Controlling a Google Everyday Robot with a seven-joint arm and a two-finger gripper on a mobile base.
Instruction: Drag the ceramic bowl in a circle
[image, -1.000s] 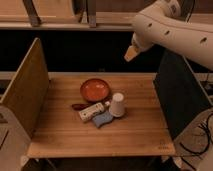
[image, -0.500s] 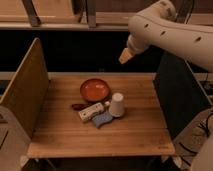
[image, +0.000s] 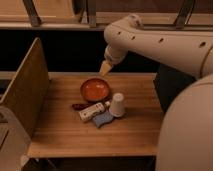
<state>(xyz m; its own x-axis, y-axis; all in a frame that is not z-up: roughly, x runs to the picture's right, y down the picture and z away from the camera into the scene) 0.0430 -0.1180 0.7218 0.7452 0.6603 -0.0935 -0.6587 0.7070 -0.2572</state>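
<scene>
The ceramic bowl (image: 95, 90), round, orange-red and glossy with a darker rim, sits on the wooden table (image: 70, 137) toward the back middle. My gripper (image: 105, 67) hangs in the air well above and behind the bowl's far right rim, its tan fingers pointing down. It is open, holds nothing and stands apart from the bowl. The white arm reaches in from the upper right.
An upturned white cup (image: 117, 105) stands right of the bowl in front. A small dark red spoon-like piece (image: 78, 106), a white oblong object (image: 92, 112) and a blue item (image: 103, 119) lie just before the bowl. A wooden panel (image: 25, 92) walls the left side, a dark panel (image: 167, 87) the right.
The arm has swung left and down, bringing the gripper from the upper right to well above and behind the bowl. The things on the table have not moved.
</scene>
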